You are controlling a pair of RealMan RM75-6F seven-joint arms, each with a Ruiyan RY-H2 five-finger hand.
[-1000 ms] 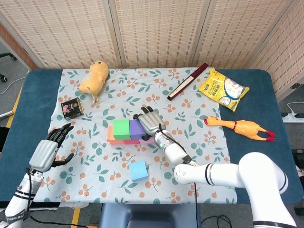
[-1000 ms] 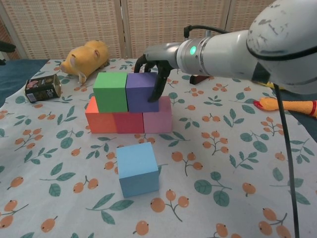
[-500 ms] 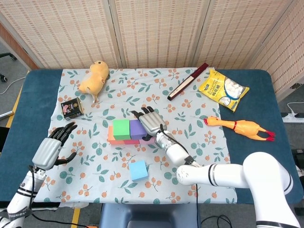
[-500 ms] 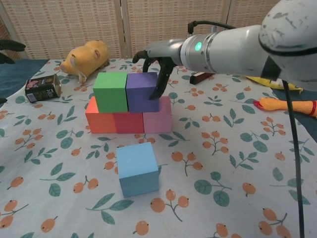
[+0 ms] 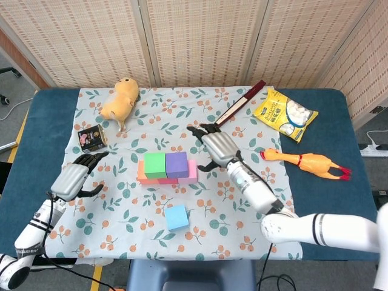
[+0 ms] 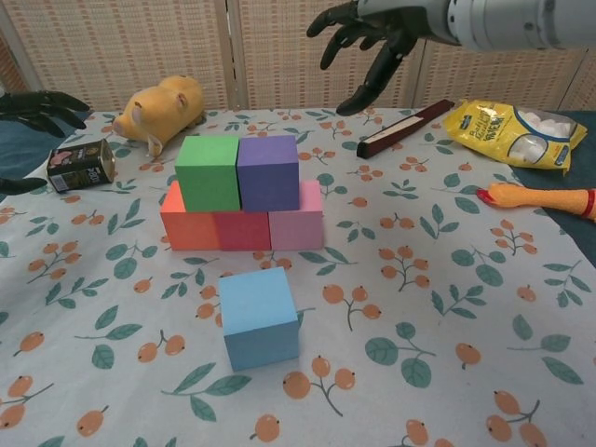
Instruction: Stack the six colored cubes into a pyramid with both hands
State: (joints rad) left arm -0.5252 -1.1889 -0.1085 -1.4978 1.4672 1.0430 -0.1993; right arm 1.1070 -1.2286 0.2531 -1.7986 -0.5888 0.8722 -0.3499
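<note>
Five blocks are up: orange block [image 6: 189, 223], red block [image 6: 240, 230] & pink block [image 6: 298, 222] in a row, green block [image 6: 209, 170] & purple block [image 6: 267, 170] on top. Blue block [image 6: 259, 316] sits alone on the cloth, near the front. Right hand [image 5: 217, 147] is wide open w/ nothing in it, beside the stack. Left hand [image 5: 74, 177] is open too, empty, far off. Risk: dropping blue off-center could knock the top two down.

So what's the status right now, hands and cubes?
Both hands open, left hand and right hand off the stack. Green cube and purple cube sit on the bottom row. Blue cube alone in front, nothing blocking it.
</note>
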